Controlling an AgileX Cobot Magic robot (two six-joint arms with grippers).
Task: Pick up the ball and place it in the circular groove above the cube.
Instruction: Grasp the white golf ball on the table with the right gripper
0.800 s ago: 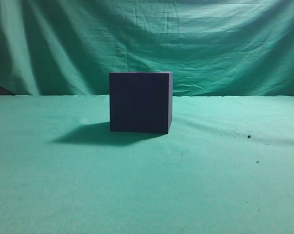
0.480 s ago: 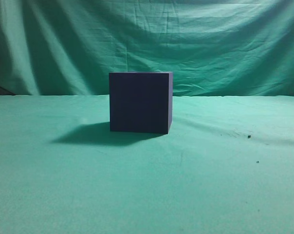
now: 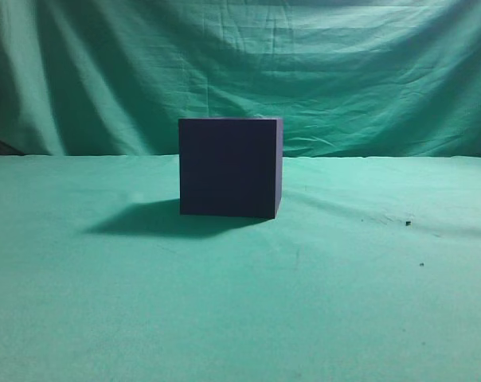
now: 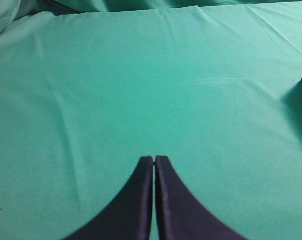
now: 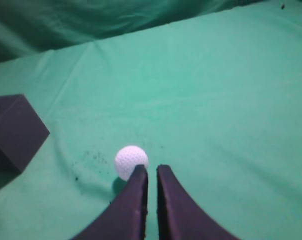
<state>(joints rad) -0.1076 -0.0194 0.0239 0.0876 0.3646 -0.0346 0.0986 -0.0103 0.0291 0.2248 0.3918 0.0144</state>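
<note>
Left hand point(image 4: 154, 161): fingers pressed together, empty, low over bare green worktop point(image 4: 141, 90). Cube point(image 3: 229, 167): matte navy-black, mid-worktop, well left of ball. Ball point(image 5: 131, 162): white, dimpled, on worktop, just ahead-left of right hand point(image 5: 152, 170), partly hidden behind left fingertip. Right hand: fingers nearly closed, slim gap, nothing pinched.

Both grippers, left point(image 4: 154, 161) & right point(image 5: 152, 170): dark, smooth curved fingers w/ tapering tips.
</note>
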